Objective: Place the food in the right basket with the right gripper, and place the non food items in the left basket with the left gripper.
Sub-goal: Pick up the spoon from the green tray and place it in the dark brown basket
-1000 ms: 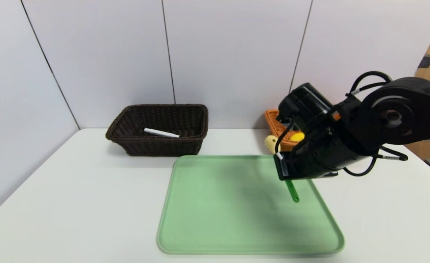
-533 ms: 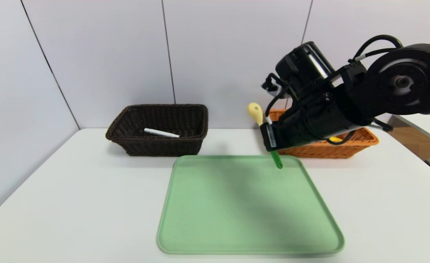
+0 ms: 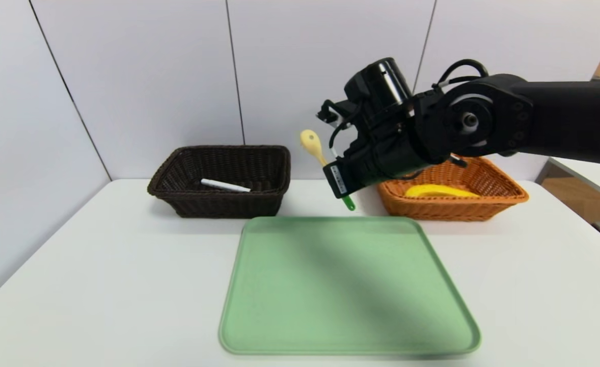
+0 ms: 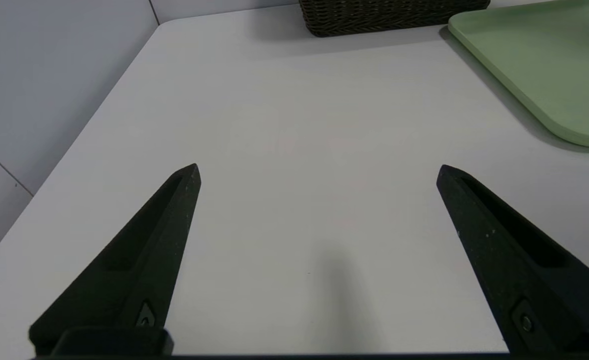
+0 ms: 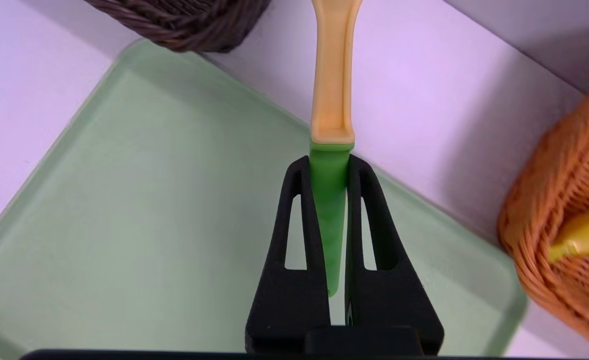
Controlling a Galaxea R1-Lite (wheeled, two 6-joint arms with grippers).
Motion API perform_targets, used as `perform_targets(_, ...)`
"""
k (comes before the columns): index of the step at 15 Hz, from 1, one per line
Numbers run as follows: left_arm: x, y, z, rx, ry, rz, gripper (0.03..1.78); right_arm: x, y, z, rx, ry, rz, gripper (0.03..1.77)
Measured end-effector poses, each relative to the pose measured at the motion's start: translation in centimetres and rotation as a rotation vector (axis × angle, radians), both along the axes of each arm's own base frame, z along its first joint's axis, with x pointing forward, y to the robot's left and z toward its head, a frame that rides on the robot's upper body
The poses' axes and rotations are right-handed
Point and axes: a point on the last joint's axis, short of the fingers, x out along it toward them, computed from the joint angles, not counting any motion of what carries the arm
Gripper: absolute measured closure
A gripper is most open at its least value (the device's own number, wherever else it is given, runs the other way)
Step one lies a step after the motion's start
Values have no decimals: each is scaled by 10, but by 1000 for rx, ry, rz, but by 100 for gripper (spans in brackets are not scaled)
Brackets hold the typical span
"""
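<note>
The yellow curved banana (image 3: 440, 191) and slim white marker (image 3: 225, 185) are basketed; the right gripper (image 5: 329, 165) pinches the cream-headed, green-handled spoon (image 5: 332, 95), seemingly the last item; the left gripper (image 4: 319, 172), spread over the white table (image 4: 299, 125), is idle.

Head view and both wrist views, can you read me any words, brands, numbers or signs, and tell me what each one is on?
No text can be read in any of the three views.
Right pincer, head view: a pale label on its black housing carries small dark marks, too small to read.
</note>
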Motion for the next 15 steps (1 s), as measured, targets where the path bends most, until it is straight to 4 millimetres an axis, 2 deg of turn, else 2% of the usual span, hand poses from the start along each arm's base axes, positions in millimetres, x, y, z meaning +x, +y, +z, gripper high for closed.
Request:
perform_targets(3,0,0,0,0,0,0,12,10,18,-9,-14,-59,64,165)
perform_targets(7,0,0,0,0,0,0,12,16,39,-9,34,-187,119,165)
perform_targets(15,0,0,0,0,0,0,12,22,58,-2,161,-330,174,165)
